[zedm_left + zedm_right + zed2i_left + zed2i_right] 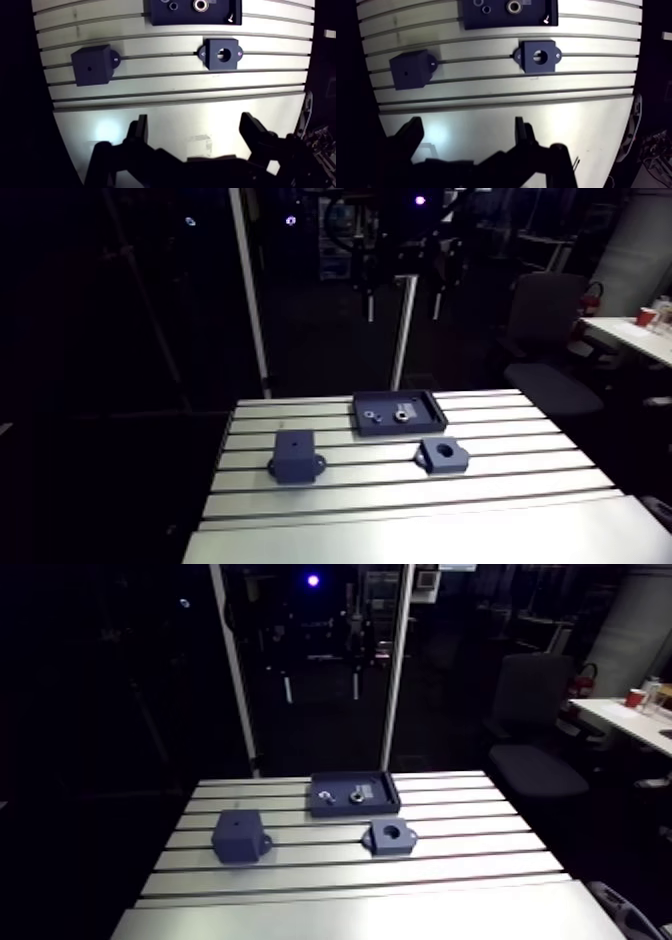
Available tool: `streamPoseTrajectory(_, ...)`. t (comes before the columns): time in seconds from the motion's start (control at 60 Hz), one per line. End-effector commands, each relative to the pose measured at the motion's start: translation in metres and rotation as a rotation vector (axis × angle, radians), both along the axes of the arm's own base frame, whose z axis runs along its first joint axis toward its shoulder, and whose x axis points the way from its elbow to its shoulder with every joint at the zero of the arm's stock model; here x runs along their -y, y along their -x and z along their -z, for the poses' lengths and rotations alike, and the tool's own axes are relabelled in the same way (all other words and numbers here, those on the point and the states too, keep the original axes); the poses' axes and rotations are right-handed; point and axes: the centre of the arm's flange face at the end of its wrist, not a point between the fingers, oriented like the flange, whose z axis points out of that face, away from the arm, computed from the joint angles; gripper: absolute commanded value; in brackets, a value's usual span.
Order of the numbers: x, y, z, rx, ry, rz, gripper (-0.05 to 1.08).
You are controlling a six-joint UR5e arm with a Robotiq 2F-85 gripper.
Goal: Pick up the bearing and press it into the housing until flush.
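A shiny ring-shaped bearing (201, 5) lies in a dark shallow tray (165, 17) at the back middle of the slotted table. The housing (220, 52), a dark flanged block with a round bore facing up, sits on the table just nearer than the tray, its bore empty. My gripper (195, 127) hangs high over the smooth front part of the table, well short of both. It is open, with its two dark fingers (140, 127) spread wide and nothing between them. In the arm view the bearing (403, 415) and housing (444, 454) sit right of centre.
A second dark flanged block (91, 65) with a small hole on top stands left of the housing. The tray also holds a smaller ring (173, 6) and a small pin (230, 17). The table's edges (215, 488) drop off at left and right. An office chair (545, 328) stands beyond the right side.
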Motion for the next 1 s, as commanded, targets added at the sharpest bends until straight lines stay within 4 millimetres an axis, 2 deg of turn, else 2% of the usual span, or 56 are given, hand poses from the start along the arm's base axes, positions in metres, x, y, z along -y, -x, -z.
streamPoseTrajectory(0.017,0.036,-0.010,-0.018,-0.031,-0.011,-0.076,0.01)
streamPoseTrajectory(0.7,0.031,-0.008,-0.022,-0.041,-0.017,-0.077,0.01)
streamPoseTrajectory(0.817,0.028,-0.002,-0.022,-0.050,-0.036,-0.089,0.01)
streamPoseTrajectory(1.0,0.021,0.019,-0.008,-0.059,-0.042,-0.144,0.01)
